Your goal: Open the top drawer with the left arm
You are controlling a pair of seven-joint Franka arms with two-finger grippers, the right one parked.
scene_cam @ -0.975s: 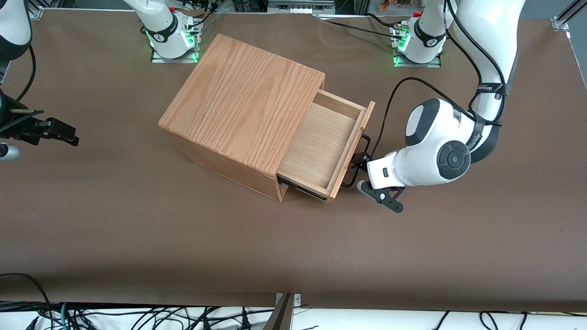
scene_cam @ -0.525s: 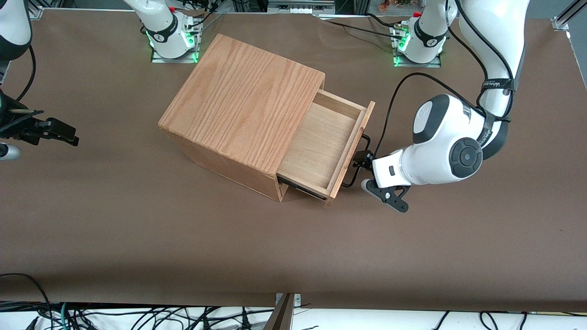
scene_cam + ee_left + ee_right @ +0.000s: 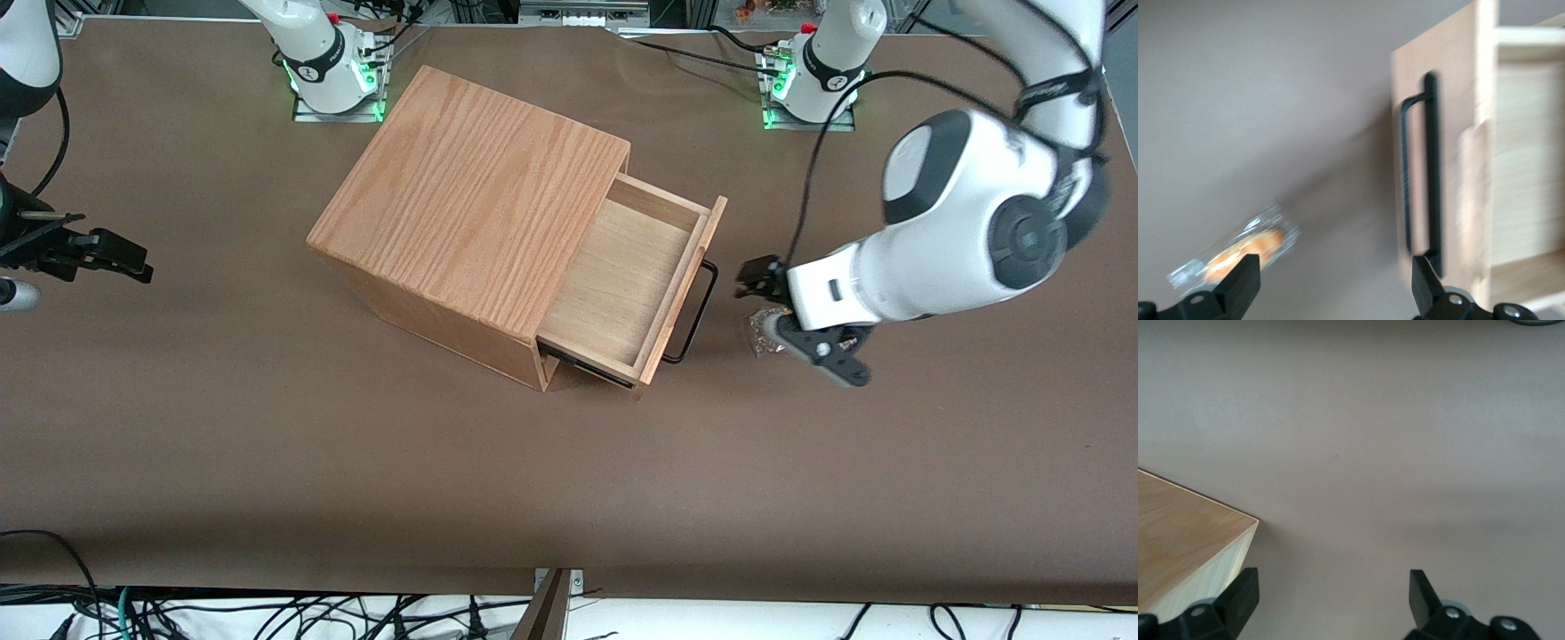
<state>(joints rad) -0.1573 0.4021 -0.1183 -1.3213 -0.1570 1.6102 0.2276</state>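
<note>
The top drawer (image 3: 622,276) stands pulled well out of the oak box (image 3: 480,196), its pale plywood inside showing. Its thin black wire handle (image 3: 693,311) is free, with nothing on it. The left arm (image 3: 969,222) hangs above the table toward the working arm's end. Its gripper (image 3: 754,277) is apart from the handle, a short way in front of the drawer. In the left wrist view the gripper (image 3: 1336,273) is open with only bare table between its fingers. The drawer front (image 3: 1458,133) and the handle (image 3: 1431,173) show ahead of it.
A small clear-wrapped orange snack (image 3: 763,333) lies on the brown table under the left arm's wrist; it also shows in the wrist view as the wrapped snack (image 3: 1238,250), beside one fingertip. The arm bases (image 3: 809,80) stand along the table's edge farthest from the front camera.
The gripper has let go of the handle and drawn back from the drawer toward the working arm's end, rising. The drawer has stayed where it was. The wrapped snack is now partly uncovered.
</note>
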